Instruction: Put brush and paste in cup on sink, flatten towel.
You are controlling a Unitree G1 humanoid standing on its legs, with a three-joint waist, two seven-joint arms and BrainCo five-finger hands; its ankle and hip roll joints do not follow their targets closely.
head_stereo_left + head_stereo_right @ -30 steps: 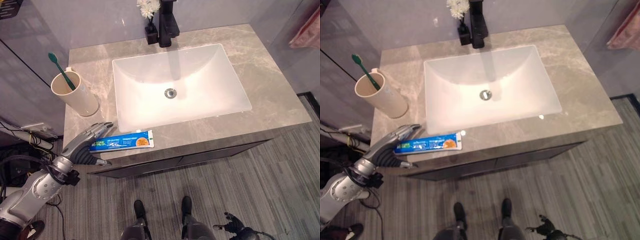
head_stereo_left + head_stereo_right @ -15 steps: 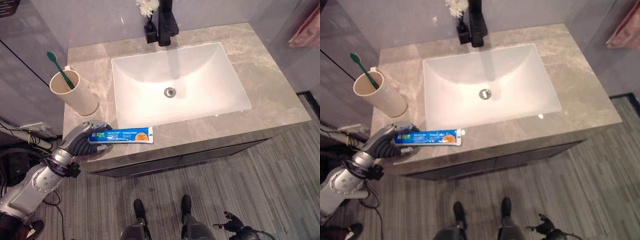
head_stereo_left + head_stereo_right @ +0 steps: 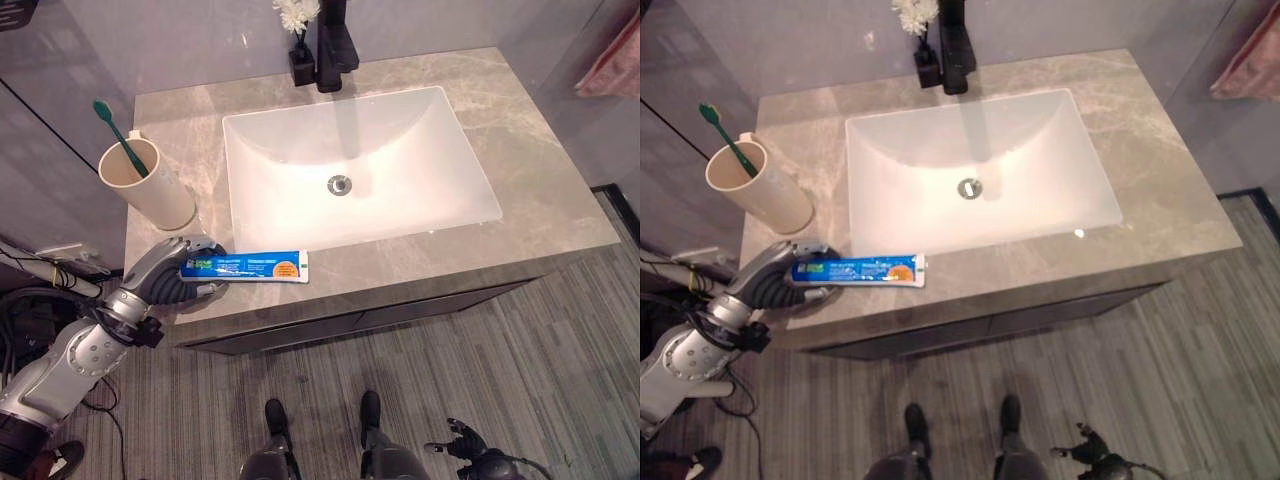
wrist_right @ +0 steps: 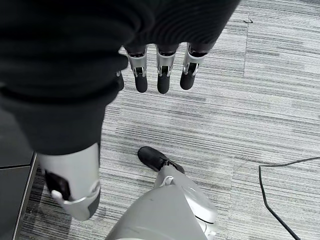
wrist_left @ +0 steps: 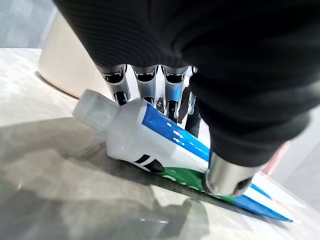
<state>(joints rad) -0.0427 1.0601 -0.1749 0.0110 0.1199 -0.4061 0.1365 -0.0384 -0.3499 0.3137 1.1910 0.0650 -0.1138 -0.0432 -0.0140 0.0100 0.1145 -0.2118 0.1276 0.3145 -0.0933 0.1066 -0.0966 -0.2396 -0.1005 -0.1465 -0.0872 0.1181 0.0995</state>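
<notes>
— Toothpaste tube: where does it lie, taking the white sink basin as the mark?

— Just off the basin's front left corner, on the grey marble counter, lengthwise along the counter's front edge. Its white cap end is at the left hand; the flat crimped end points along the basin's front rim.

— How does that hand stand?

— Fingers curled over the tube from one side and the thumb just off the other, so the cap end lies between them, not yet pinched. In the left wrist view the cap end sits slightly raised off the counter while the far end rests low.

— Any writing on it?

— Blue, green and white print with an orange round mark near the crimped end; the lettering is too small to read.

— And the brush?

— A green toothbrush stands tilted in the beige cup, which sits on the counter left of the basin, near the hand. A black faucet and a small black vase of white flowers stand behind the basin. A pink towel hangs to the basin's far right.

— The other hand?

— The right hand hangs low over the striped grey floor, fingers straight, holding nothing.
</notes>
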